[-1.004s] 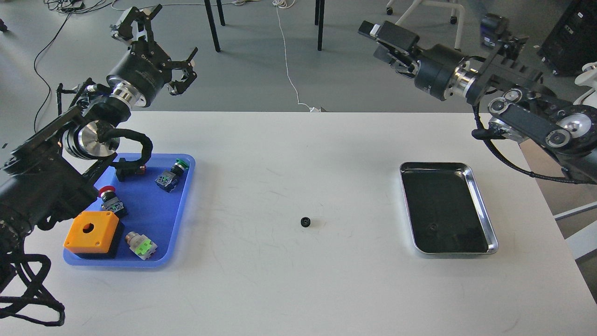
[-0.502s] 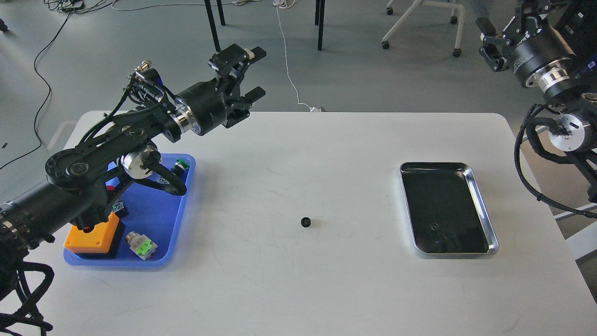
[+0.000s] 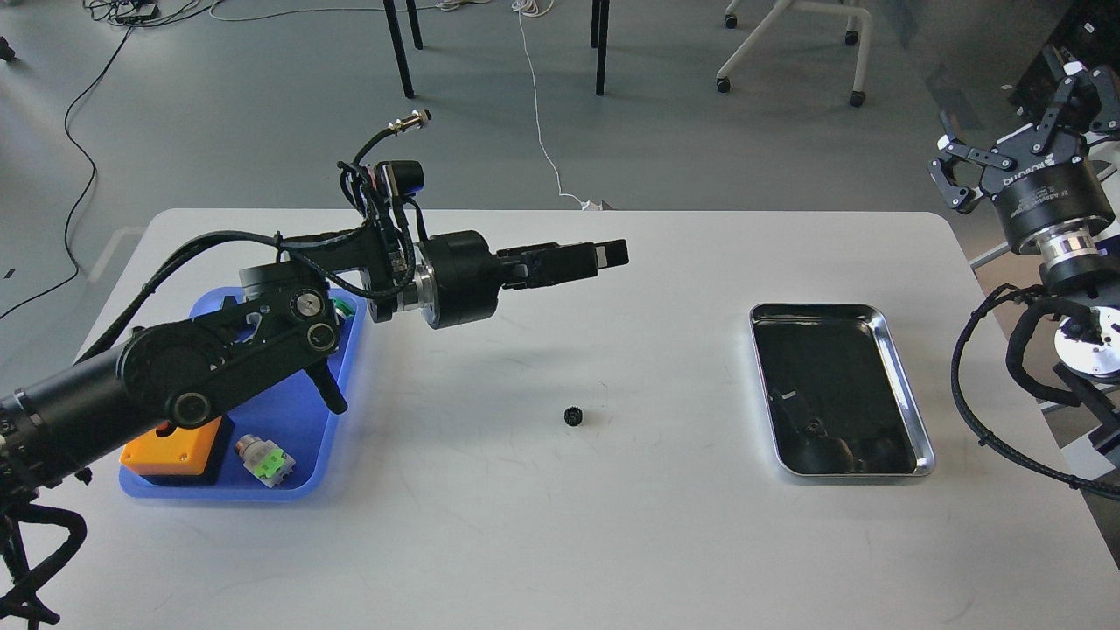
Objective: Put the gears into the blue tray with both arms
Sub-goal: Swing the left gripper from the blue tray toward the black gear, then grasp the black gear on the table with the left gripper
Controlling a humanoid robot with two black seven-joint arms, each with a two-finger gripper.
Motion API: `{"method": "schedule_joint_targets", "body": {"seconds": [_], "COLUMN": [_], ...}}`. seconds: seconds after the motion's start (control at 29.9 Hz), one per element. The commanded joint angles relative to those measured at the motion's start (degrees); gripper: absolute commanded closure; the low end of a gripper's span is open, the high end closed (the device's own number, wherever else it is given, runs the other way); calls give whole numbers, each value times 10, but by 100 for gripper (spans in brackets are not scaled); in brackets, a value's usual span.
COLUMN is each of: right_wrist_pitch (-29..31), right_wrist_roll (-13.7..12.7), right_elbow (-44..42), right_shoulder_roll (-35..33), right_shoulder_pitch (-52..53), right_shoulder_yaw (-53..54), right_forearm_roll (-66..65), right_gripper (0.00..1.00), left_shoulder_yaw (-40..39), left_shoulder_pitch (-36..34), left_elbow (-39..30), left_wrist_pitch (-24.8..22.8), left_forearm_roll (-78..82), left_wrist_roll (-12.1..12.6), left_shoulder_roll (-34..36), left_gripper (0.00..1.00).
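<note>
Blue tray (image 3: 289, 420): is being seen at the 9 o'clock side of the white table (image 3: 542, 542), lying flat, with its far part being covered by the left arm.
Orange box (image 3: 171, 446): is being held in the tray's near left corner, partly hidden under the arm.
Push-button switch (image 3: 264, 461): is lying on its side in the tray's near right part, just beside the orange box at its 3 o'clock.
Green-capped switch (image 3: 343, 307): is being glimpsed at the tray's far right corner, mostly hidden behind the arm's joint.
Left arm (image 3: 210, 359): is being stretched from the 8 o'clock edge across the tray toward the table's middle.
Left gripper (image 3: 604, 255): is being held above the table, pointing toward 3 o'clock; its fingers (image 3: 569, 261) are being seen side-on as one dark bar, so whether they are apart or together cannot be told.
Gear (image 3: 573, 416): is standing on the bare table near the centre, at 6 o'clock from the left gripper's tip and well apart from it, between the two trays and touching neither.
Silver tray (image 3: 906, 385): is lying at the 3 o'clock side of the table.
Second gear (image 3: 814, 426): a small dark ring is being made out in the silver tray's near part, too dim to be told for certain.
Right gripper (image 3: 1006, 131): is being held up beyond the table's far right corner, at 1 o'clock from the silver tray, its fingers spread apart and holding nothing.
</note>
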Motion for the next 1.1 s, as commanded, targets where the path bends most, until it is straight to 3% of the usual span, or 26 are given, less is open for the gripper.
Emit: {"method": "schedule_joint_targets", "body": {"seconds": [0.0,0.17,0.37,0.6,1.07], "right_wrist_pitch": [2,2,2,2,2], "right_wrist_roll": [0,0,0,0,0], "right_elbow": [0,4,8,8,7], "right_shoulder_roll": [10,13,13,12,29], "right_shoulder_pitch": [-48,-83,-87,-88,-87], "right_shoulder_yaw": [27,56,59,66,54], "right_forearm_roll": [1,3,3,3,-4], "right_gripper": [1,1,1,1,1], "left_shoulder_yaw": [3,53,133,158,176], "left_shoulder_pitch": [5,6,6,6,17], "left_elbow": [-10,-10,9,77,149], "left_wrist_pitch": [9,21,75,105,113], "left_forearm_roll": [82,255,410,445,484], "left_wrist_roll": [0,-9,-33,-29,-29], "left_shoulder_roll": [-3,-3,-11,-70,-101], "left_gripper": [8,10,15,19,42]}}
